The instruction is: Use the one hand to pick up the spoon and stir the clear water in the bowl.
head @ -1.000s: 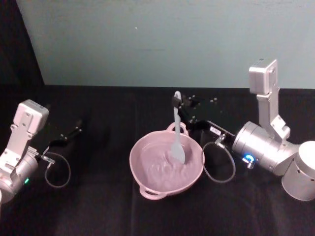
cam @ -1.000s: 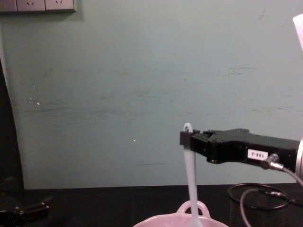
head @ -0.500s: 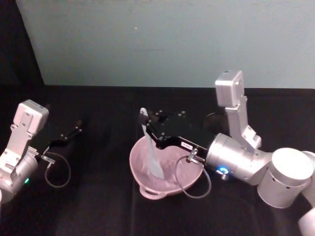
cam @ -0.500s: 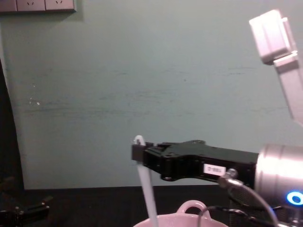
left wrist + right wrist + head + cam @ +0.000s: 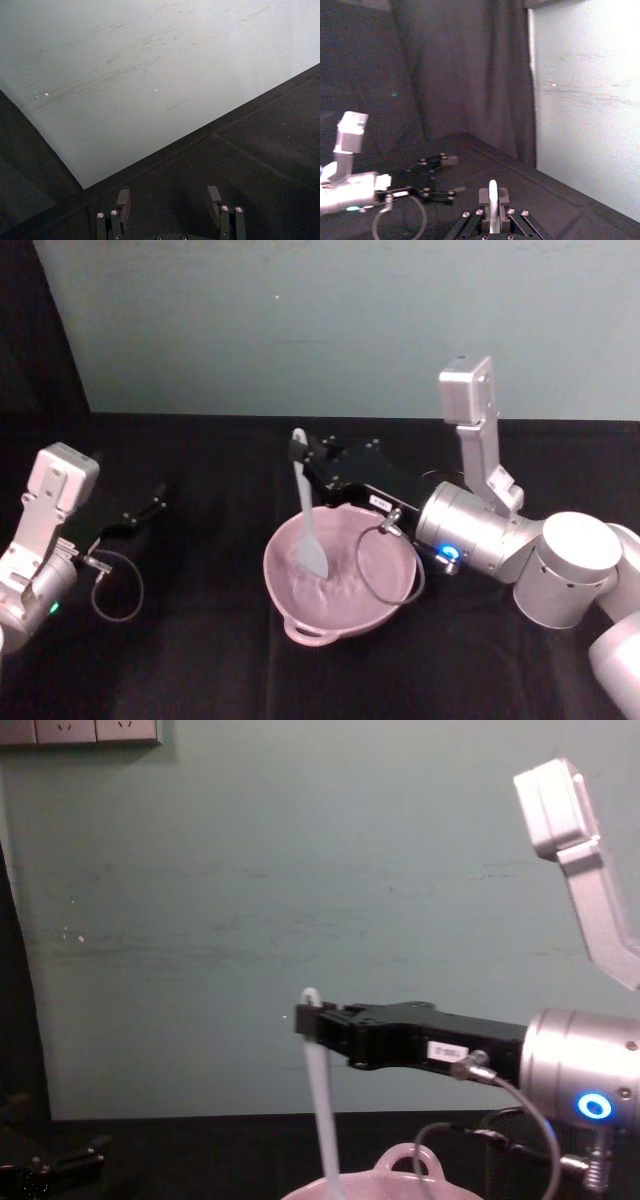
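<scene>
Bowl [image 5: 345, 612], pale pink, sits mid-way across the black table [image 5: 200, 670], whose far edge meets a teal wall [image 5: 300, 330]. We see bare cloth on every side of it, widest toward the robot's left.

The right arm comes in from the right, its silver wrist [image 5: 465, 530] hanging just off the bowl's right rim. Its black right gripper [image 5: 300, 450] reaches forward and left above the far rim, well clear of the wall. In the chest view the right gripper [image 5: 305, 1020] is held level, high over the rim. A grey cable [image 5: 385, 565] loops down from the wrist over the bowl's right half.

The bowl has one loop handle on the near rim and one on the far rim [image 5: 408, 1160].

The spoon [image 5: 305, 505] stands nearly upright, leaning slightly. Its looped end is clamped between the closed jaws, and its flat head is down inside the bowl, left of centre and apart from the rim. We cannot tell where the water line lies. From the chest, the spoon [image 5: 320, 1105] drops in front of the far rim just left of the loop handle.

The left gripper [image 5: 150, 508] rests low at the table's left, well apart from the bowl. In the left wrist view its fingers [image 5: 123, 200] are spread with nothing between them.
</scene>
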Available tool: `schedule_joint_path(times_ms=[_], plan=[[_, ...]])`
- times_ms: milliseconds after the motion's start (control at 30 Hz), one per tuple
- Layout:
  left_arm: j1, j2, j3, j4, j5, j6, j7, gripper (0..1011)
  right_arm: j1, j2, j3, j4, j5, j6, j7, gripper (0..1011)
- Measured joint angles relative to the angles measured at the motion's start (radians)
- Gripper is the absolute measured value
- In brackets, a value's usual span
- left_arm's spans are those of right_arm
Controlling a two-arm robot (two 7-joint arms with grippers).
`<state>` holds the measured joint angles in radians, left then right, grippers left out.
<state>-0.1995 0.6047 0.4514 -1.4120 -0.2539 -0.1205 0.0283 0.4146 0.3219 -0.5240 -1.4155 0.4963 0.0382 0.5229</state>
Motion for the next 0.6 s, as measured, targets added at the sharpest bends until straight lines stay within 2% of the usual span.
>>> schedule_joint_path(times_ms=[167, 233, 433, 600], plan=[[0.000, 0.000, 0.000, 0.000, 0.000, 0.000, 0.000, 1005, -0.006, 0.019, 0.028, 0.010, 0.008, -0.005, -0.018, 110], [0.000, 0.000, 0.000, 0.000, 0.000, 0.000, 0.000, 1005, -0.026, 0.042, 0.051, -0.014, 0.014, -0.006, -0.034, 110], [0.000, 0.000, 0.000, 0.000, 0.000, 0.000, 0.000, 1005, -0.070, 0.078, 0.083, -0.065, 0.019, -0.002, -0.055, 110], [0.000, 0.000, 0.000, 0.000, 0.000, 0.000, 0.000, 1005, -0.101, 0.102, 0.087, -0.113, 0.011, 0.011, -0.067, 110]])
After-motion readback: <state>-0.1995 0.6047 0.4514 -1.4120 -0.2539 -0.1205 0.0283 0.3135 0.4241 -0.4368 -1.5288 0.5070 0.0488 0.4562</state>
